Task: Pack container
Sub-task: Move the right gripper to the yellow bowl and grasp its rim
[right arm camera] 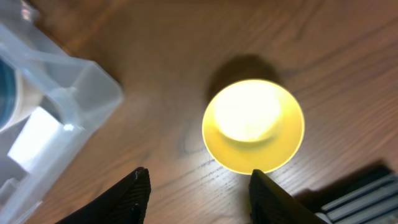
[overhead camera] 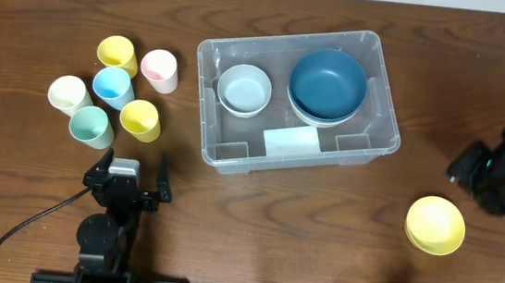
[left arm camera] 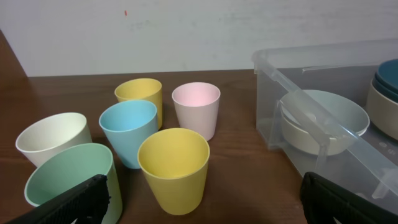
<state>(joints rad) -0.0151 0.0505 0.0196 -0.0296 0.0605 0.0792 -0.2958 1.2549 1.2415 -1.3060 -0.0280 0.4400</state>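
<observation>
container [overhead camera: 230, 151]: sitting on the bench [overhead camera: 316, 250], upper middle, turned slightly askew; white label [overhead camera: 291, 141] showing through its bottom by the front wall
cups: six standing upright in a cluster left of the container, apart from it: cream cup [overhead camera: 70, 94], green cup [overhead camera: 91, 126], yellow cup [overhead camera: 118, 54], blue cup [overhead camera: 113, 86], second yellow cup [overhead camera: 140, 120], pink cup [overhead camera: 159, 69]
left claw [overhead camera: 135, 169]: facing the cups from the front side, fingers spreading wide, gripping nothing
pale bowl [overhead camera: 244, 90]: lying in the container's left half
dark blue bowl [overhead camera: 328, 82]: nesting in a cream bowl [overhead camera: 321, 121] in the container's right half
yellow bowl [overhead camera: 436, 224]: sitting on the bench right of the container, well apart from it
right claw [right arm camera: 199, 194]: hanging above the yellow bowl's edge, fingers standing partly apart, holding nothing
</observation>
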